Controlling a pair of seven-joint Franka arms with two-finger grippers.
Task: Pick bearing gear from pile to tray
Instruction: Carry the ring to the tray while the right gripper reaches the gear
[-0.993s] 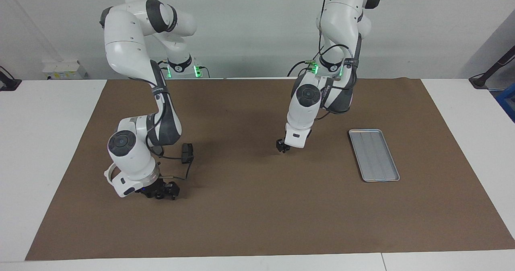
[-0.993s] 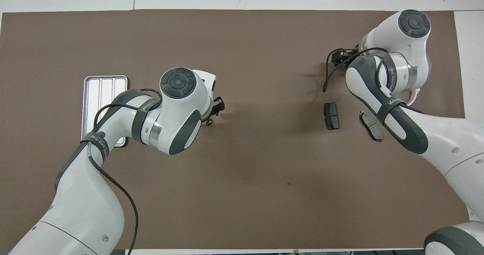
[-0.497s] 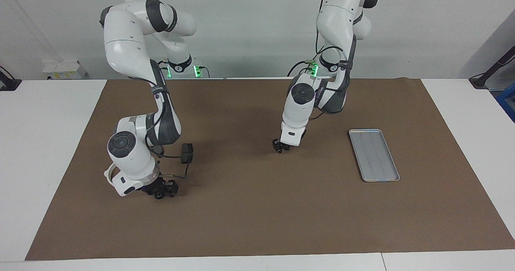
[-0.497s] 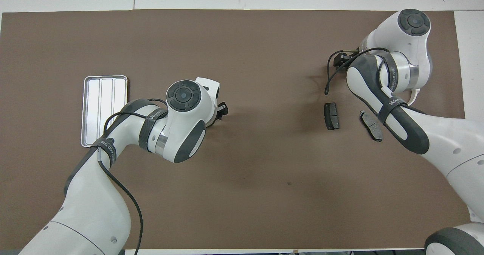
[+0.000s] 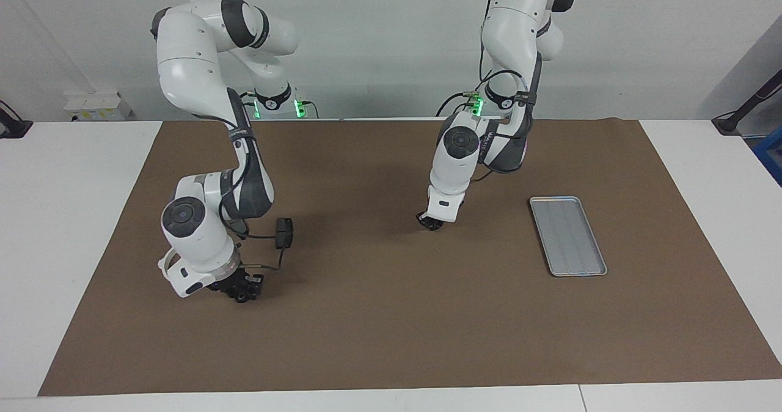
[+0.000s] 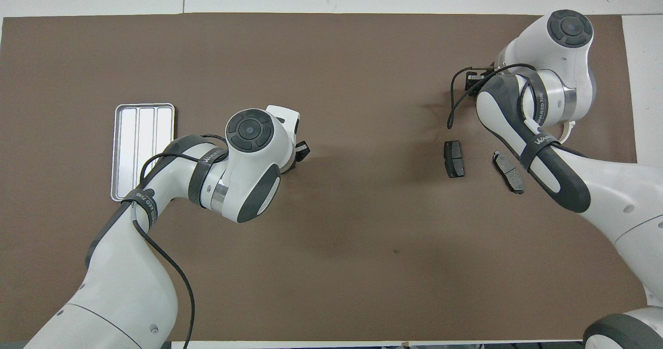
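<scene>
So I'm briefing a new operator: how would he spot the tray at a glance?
Start from the big brown mat covering the table and go toward the left arm's end. The tray lies flat there: a silver-grey metal rectangle with rounded corners and a ribbed floor. Other loose parts in view, two dark brake-pad plates and a mostly hidden white half-ring, are small and lie toward the right arm's end.

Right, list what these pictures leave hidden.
- Left hand, shut: whether it holds anything is too small to tell in the facing view; its wrist covers it overhead.
- Under the right hand: the arm hides it overhead; dark against the hand in the facing view.
- White half-ring: mostly hidden by the right arm in both views.
</scene>
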